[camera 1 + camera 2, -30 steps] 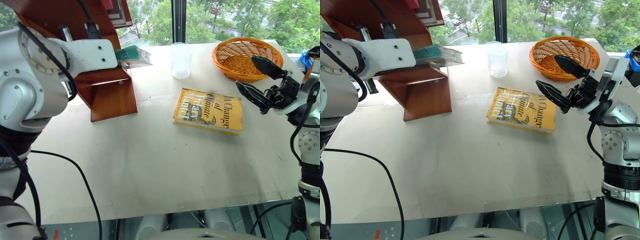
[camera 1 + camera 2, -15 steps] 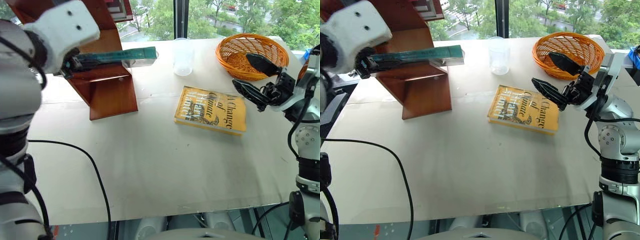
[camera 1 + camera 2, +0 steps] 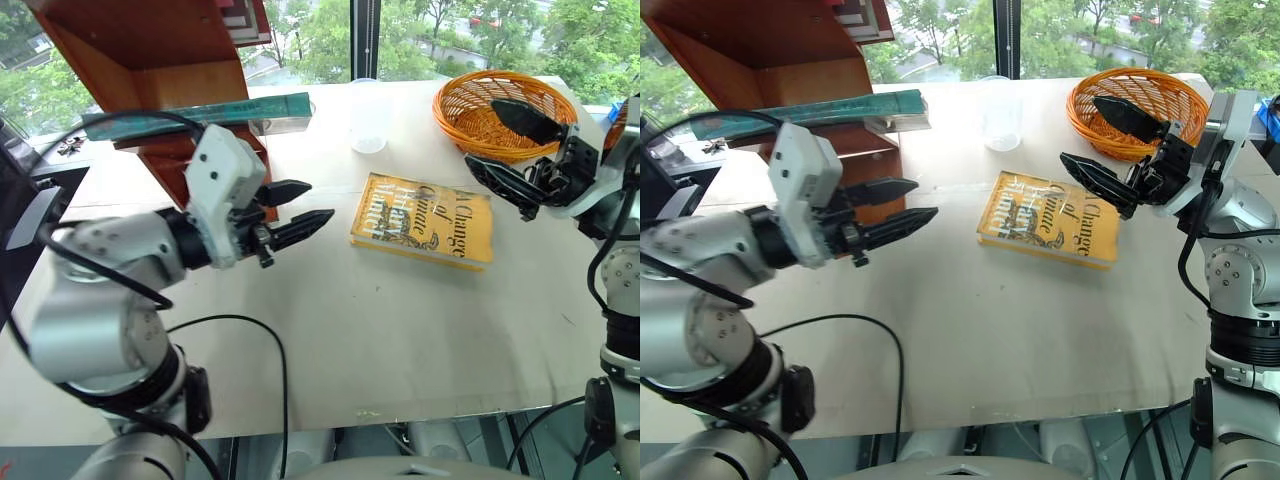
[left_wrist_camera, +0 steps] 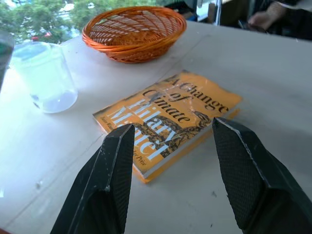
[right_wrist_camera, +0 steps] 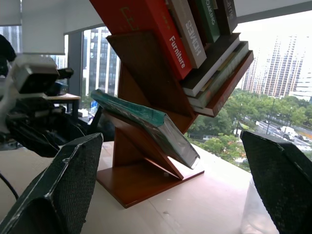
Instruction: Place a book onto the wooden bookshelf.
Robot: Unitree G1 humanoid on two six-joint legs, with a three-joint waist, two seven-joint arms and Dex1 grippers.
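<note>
The book [image 3: 200,112] lies on the bookshelf [image 3: 170,60] board, behind the left pincer [image 3: 297,210] and apart from it. That pincer is released and empty, pointing toward the yellow book [image 3: 423,220] on the desk [image 3: 400,330]. The right pincer [image 3: 510,150] hangs spread, empty, beside the basket [image 3: 500,105]. Placing looks done; next calls only for keeping both arms clear.

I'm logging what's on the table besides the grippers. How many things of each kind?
Books lying loose: 2 (teal book on the wooden bookshelf, yellow book on the table)
Bookshelves: 1
Baskets: 1 (orange)
Plastic cups: 1
Total: 5
</note>
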